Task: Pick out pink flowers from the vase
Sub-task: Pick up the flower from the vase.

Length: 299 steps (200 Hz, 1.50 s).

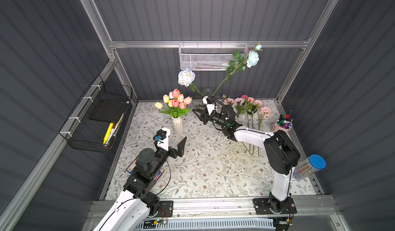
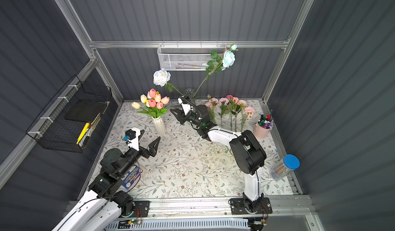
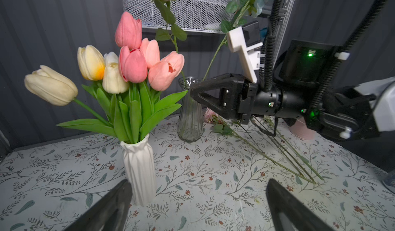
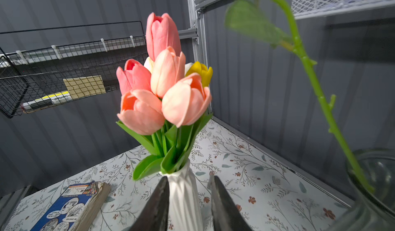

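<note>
Right wrist view: right gripper partly open, empty, near white vase.

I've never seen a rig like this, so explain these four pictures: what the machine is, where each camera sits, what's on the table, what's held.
This is a two-armed robot bolted at the front edge of a floral-covered table. Two pictures look down from overhead and nearly match; the other two come from cameras on the arms' wrists. Toward the back stand a white ribbed vase holding pink tulips among yellow and cream ones, and a clear glass vase with a white rose and a pale blue rose. Ruffled pink flowers lie flat beside a pink cup of markers. The left end effector is wide open. The right end effector, jaws apart, points at the tulips. Neither holds anything.
</note>
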Available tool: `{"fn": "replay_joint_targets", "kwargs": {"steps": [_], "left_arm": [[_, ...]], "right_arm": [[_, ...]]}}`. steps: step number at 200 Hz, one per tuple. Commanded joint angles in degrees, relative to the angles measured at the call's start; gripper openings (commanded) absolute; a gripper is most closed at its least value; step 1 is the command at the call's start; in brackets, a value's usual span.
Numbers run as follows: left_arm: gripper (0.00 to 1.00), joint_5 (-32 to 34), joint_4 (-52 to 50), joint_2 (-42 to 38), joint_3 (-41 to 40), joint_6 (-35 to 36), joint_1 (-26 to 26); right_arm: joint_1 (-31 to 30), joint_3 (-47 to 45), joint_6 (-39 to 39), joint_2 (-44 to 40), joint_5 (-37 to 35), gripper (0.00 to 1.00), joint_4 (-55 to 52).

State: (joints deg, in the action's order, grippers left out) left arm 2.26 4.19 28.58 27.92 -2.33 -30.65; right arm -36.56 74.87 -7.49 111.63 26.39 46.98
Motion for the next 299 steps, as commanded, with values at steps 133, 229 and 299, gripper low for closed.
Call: {"fn": "replay_joint_targets", "kwargs": {"steps": [133, 229, 299], "left_arm": [[0.99, -2.2, 1.2, -5.3, -3.9, 3.7, 0.1], [0.99, -2.0, 1.5, -6.3, -4.1, 4.0, 0.1], [0.99, -2.3, 1.8, -6.7, -4.2, 4.3, 0.1]], "right_arm": [[-3.1, -5.8, 4.7, -5.7, 0.2, 0.39, 7.2], [-7.5, 6.2, 2.1, 5.3, -4.9, 0.39, 3.0], [-7.4, 14.1, 3.8, 9.8, -10.5, 0.39, -1.4]]}}
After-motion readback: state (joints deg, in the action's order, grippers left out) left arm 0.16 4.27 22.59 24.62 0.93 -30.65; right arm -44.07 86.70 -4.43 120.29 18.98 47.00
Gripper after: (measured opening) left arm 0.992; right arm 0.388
